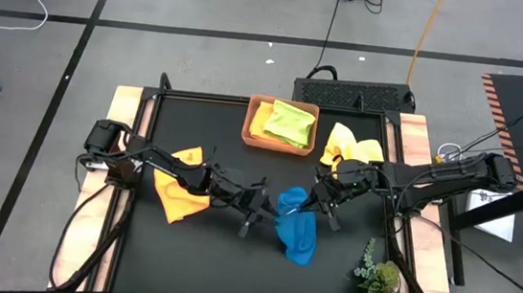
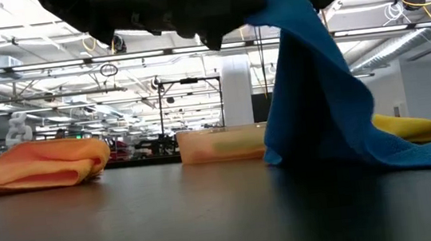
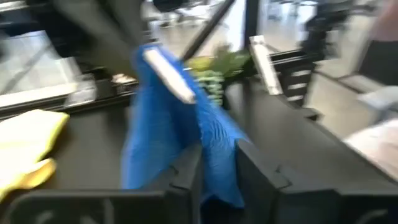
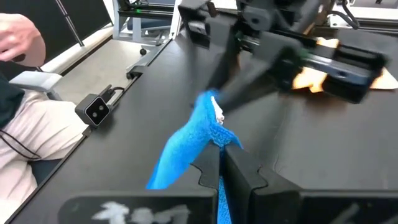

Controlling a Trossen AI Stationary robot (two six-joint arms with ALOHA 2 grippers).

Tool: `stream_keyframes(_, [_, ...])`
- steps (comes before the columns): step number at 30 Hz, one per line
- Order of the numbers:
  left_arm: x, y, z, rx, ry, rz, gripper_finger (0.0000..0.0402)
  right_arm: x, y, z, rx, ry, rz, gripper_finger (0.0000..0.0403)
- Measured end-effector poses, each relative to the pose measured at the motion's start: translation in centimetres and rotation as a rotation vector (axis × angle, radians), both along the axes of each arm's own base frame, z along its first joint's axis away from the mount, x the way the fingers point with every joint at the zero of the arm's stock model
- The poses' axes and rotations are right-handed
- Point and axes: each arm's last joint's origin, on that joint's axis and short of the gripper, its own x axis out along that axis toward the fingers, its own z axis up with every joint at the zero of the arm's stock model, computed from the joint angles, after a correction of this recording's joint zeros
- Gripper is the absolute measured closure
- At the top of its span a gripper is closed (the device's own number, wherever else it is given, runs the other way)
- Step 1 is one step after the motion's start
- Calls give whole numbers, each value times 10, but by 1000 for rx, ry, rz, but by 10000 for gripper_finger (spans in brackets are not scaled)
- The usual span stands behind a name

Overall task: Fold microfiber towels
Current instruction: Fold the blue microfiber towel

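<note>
The blue towel [image 1: 294, 229] is held up at mid-table by both grippers; in the low view it hangs as a drape [image 2: 308, 87] with its lower end on the table. My left gripper [image 1: 263, 207] is shut on it from the left, my right gripper [image 1: 317, 202] from the right. The orange towel [image 1: 180, 196] lies folded on the table at the left. A yellow towel [image 1: 350, 147] lies at the far right. A lime green towel [image 1: 293, 123] and another yellow one [image 1: 262, 120] lie in the brown tray [image 1: 249, 138]. My left gripper pinches the blue towel's upper part [image 3: 214, 155] between its two fingers, coming about level from the table's left. The cloth passes through the narrow gap between the fingers; one layer or several, I cannot tell. The towel hangs below, and its lower end [image 2: 412, 156] lies on the table. My right gripper pinches the blue towel near its raised top [image 4: 219, 140] between its two fingers, coming from the table's right side. The cloth bunches at the fingers, which hide its edge. The towel hangs down and away from the fingers, slack, toward the table.
A green plant sprig [image 1: 379, 273] lies near the table's near right corner. The tray stands at the far middle. A person's hand [image 4: 18, 34] and sleeve show beyond the table's edge in the right wrist view. Bare black table lies near the front edge.
</note>
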Motion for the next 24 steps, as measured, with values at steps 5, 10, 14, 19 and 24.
stream_keyframes(5, [-2, -5, 4, -42, -30, -179, 368, 0, 0, 0, 0, 1, 0, 403])
stream_keyframes(10, [-2, -5, 5, -40, -45, -201, 396, 0, 0, 0, -3, -1, 1, 403])
stream_keyframes(14, [-1, -4, 5, -31, -46, -154, 386, 0, 0, 0, -3, -1, 1, 403])
stream_keyframes(19, [-1, -3, 5, -46, -38, -120, 356, 0, 0, 0, -3, -1, 1, 403])
stream_keyframes(24, [0, -3, 5, -70, -30, -112, 326, 0, 0, 0, -3, -1, 1, 403])
